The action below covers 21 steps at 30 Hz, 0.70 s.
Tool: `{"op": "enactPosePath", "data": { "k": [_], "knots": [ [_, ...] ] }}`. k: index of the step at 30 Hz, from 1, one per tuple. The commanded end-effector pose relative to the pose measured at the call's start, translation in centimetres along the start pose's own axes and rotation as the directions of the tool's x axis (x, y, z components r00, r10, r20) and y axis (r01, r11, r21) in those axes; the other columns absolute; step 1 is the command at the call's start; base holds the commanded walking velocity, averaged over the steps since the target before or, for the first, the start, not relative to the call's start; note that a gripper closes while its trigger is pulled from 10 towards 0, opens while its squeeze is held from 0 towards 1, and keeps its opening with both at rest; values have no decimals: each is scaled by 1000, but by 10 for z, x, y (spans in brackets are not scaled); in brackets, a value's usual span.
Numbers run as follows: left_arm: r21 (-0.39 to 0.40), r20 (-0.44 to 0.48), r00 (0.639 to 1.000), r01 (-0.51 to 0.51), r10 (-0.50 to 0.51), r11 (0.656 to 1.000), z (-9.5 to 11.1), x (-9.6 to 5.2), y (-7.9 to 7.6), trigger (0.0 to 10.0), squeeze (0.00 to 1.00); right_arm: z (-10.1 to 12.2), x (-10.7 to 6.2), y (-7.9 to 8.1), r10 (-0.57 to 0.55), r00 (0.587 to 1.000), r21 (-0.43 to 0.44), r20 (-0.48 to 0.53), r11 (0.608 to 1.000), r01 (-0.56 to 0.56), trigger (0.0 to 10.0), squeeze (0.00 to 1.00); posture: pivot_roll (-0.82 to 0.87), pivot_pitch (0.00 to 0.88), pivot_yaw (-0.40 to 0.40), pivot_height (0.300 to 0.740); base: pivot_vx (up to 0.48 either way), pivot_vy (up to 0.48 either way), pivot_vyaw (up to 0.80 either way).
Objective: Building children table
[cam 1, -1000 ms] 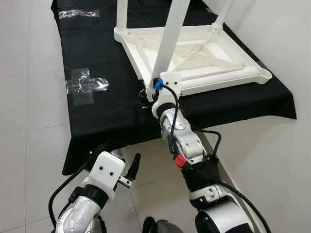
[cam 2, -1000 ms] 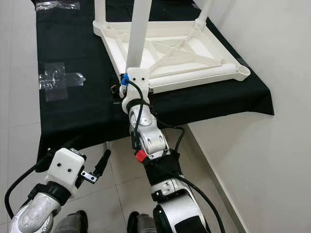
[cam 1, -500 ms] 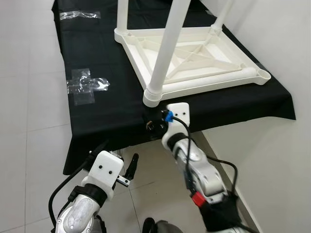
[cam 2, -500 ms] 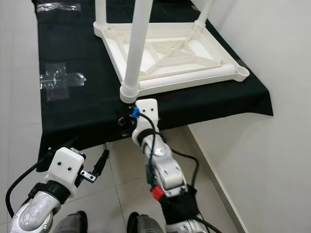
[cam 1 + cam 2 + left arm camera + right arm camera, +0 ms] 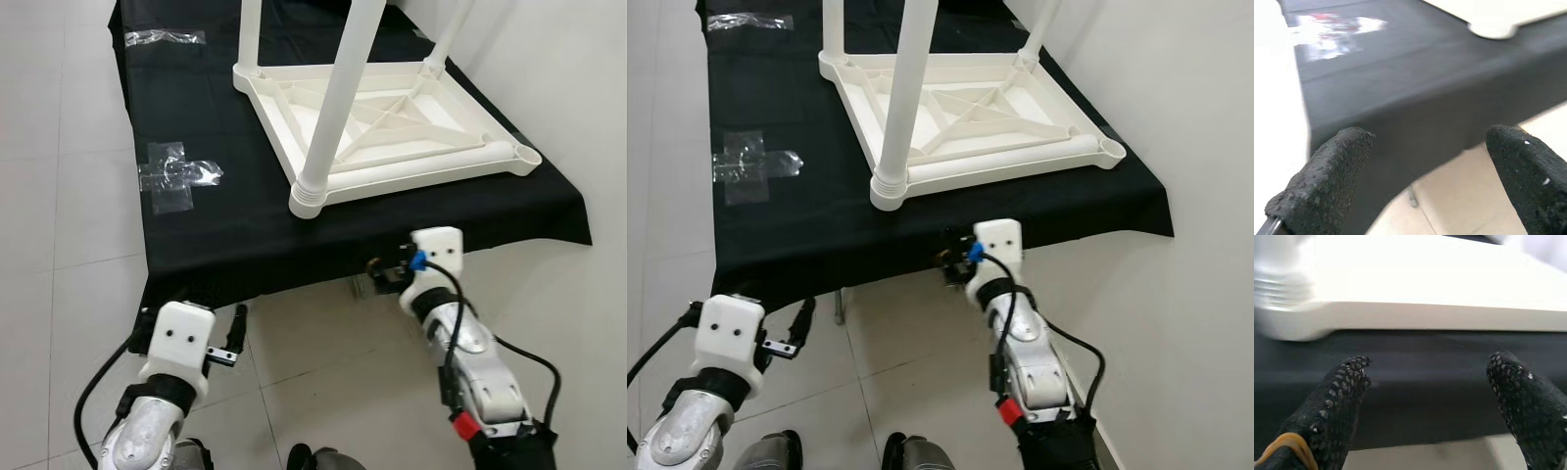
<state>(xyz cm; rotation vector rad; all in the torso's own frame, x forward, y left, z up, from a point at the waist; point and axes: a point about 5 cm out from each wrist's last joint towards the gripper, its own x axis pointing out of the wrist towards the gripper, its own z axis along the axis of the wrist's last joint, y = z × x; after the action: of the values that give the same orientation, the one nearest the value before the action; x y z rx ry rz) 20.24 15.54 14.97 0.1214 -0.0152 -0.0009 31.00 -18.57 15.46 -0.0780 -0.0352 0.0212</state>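
A white children's table lies upside down on a black-clothed table. Three white legs stand up from its corners; the nearest leg rises from the front-left corner. The front-right corner socket stands bare. My right gripper hangs open just below the cloth's front edge, in front of the white frame, nothing between its fingers. My left gripper is open low at the cloth's front-left corner, holding nothing.
Two patches of clear tape are stuck to the cloth on the left and far left. A white wall runs close along the right side. Pale floor tiles lie to the left and in front.
My right gripper has left the base of the nearest leg and dropped back and to the right, below the cloth's edge. The left arm has sunk a little toward the left.
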Motion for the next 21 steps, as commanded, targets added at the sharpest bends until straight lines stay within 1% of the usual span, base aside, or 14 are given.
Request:
{"op": "enactPosePath", "data": {
  "k": [1, 3, 4, 6, 7, 9, 13, 17, 21],
  "knots": [
    [-25, -16, 999, -38, 38, 999, -1, -1, 5, 10000, 0, -3, -1, -16, -77, 997, -7, 1, 997, 77, 10000, 0, 151, 131, -187, 740, 0, 0, 0],
    [-43, -13, 997, -78, 78, 996, 0, 2, 11, 10000, 0, -4, 0, -18, -85, 996, -16, -4, 996, 85, 10000, 0, 158, 121, -189, 740, 0, 0, 0],
    [-49, -15, 995, -99, 98, 994, 0, 3, 15, 10000, 0, -5, 0, -18, -82, 997, -13, -5, 997, 82, 10000, 0, 160, 115, -190, 740, 0, -270, 0],
    [-53, -18, 993, -114, 113, 992, 0, 4, 18, 10000, 0, -6, 1, -17, -77, 997, -11, -4, 997, 77, 10000, 0, 160, 115, -190, 740, 0, -276, 0],
    [-68, -22, 991, -133, 132, 989, 0, 4, 22, 10000, 0, -7, 1, -16, -73, 997, -6, -5, 997, 73, 10000, 0, 161, 105, -191, 740, 281, -304, 0],
    [-86, -22, 988, -151, 150, 985, 0, 4, 25, 10000, 0, -9, 2, -15, -68, 998, -6, -8, 998, 68, 10000, 0, 162, 103, -194, 740, 354, -141, 0],
    [-80, -20, 988, -156, 155, 985, 1, 5, 28, 10000, 0, -12, 4, -16, -67, 998, -8, -15, 998, 66, 10000, 0, 164, 101, -197, 740, 415, 0, 0],
    [-85, -37, 987, -161, 158, 983, -1, 4, 28, 10000, 0, -14, 6, -17, -85, 996, 1, -29, 996, 85, 10000, 0, 163, 105, -198, 740, 469, 0, 0],
    [-89, -42, 987, -156, 153, 984, -2, 3, 28, 10000, 0, -12, 7, -17, -79, 997, -9, -20, 997, 79, 10000, 0, 162, 107, -199, 740, 456, 0, 0]
  ]
}}
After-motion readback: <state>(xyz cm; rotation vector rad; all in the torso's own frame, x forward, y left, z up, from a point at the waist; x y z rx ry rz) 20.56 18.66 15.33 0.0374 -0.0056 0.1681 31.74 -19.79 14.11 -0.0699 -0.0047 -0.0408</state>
